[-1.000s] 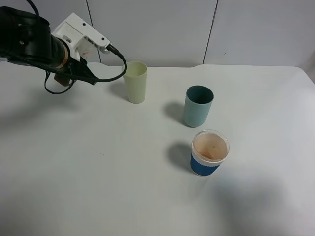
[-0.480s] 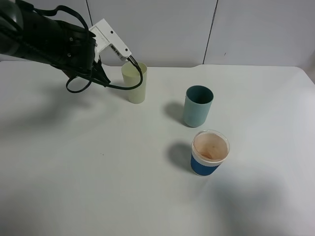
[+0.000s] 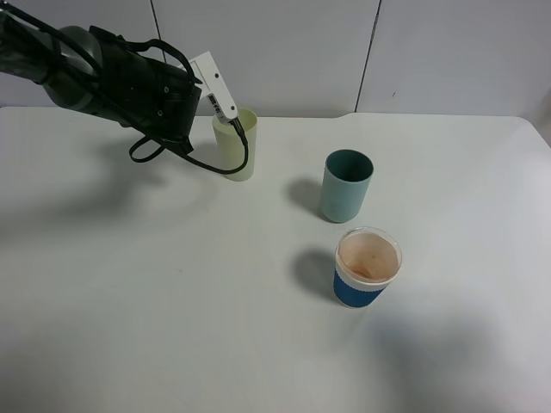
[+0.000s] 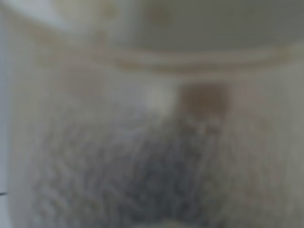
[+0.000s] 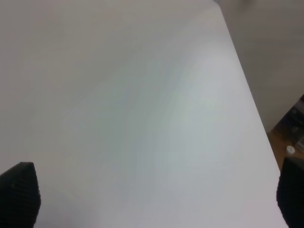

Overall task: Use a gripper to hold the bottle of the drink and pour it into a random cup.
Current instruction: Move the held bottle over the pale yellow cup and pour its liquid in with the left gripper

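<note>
The tall pale yellow-green cup (image 3: 238, 146) stands upright at the back of the white table (image 3: 172, 310). My left gripper (image 3: 215, 89) shows only its white housing, tilted against the cup's rim on its left side, at the end of the bulky black arm; its fingers are hidden. The left wrist view is filled by a blurred, pale, clear ridged shape with a brown patch, very close to the lens: the bottle of the drink (image 4: 152, 142), held in the jaws. My right gripper (image 5: 154, 199) is open, with its dark fingertips (image 5: 19, 192) far apart over bare table.
A teal cup (image 3: 345, 185) stands right of the yellow-green cup. A white cup with a blue sleeve (image 3: 368, 268) stands nearer the front. A black cable (image 3: 225, 165) loops down in front of the tall cup. The table's edge (image 5: 247, 95) shows in the right wrist view.
My left arm has moved a little right, closer to the yellow-green cup, and its wrist has turned a little. The cups have not moved.
</note>
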Controlling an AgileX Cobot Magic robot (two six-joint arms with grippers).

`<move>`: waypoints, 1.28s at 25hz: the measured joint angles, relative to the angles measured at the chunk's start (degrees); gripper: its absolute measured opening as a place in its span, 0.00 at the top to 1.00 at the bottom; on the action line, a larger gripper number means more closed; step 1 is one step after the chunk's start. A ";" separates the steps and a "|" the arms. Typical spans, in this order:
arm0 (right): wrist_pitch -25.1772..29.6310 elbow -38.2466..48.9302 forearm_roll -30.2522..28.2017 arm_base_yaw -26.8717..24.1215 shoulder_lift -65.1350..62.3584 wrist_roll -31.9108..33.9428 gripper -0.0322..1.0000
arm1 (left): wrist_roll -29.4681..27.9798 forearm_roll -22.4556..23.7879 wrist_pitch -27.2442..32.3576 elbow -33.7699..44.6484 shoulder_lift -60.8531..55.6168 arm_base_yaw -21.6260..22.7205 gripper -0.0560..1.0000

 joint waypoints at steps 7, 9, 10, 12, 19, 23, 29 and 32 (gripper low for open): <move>0.00 0.00 0.00 0.00 0.00 0.00 0.01 | 2.23 6.23 2.11 -0.18 1.54 -0.90 0.64; 0.00 0.00 0.00 0.00 0.00 0.00 0.01 | 2.33 6.83 2.65 -0.18 1.97 -0.90 0.64; 0.00 0.00 0.00 0.00 0.00 0.00 0.01 | 2.45 7.08 2.70 -0.18 2.11 -0.90 0.64; 0.00 0.00 0.00 0.00 0.00 0.00 0.01 | 2.65 7.58 2.82 -0.18 2.31 -0.90 0.64; 0.00 0.00 0.00 0.00 0.00 0.00 0.01 | 5.30 8.01 2.84 -0.18 2.99 -0.90 0.64; 0.00 0.00 0.00 0.00 0.00 0.00 0.01 | 6.39 9.33 3.26 -0.18 2.99 -0.90 0.64; 0.00 0.00 0.00 0.00 0.00 0.00 0.01 | 8.39 10.81 4.15 -0.18 2.99 -0.90 0.64; 0.00 0.00 0.00 0.00 0.00 0.00 0.01 | 9.12 11.68 4.50 -0.18 2.99 -0.90 0.64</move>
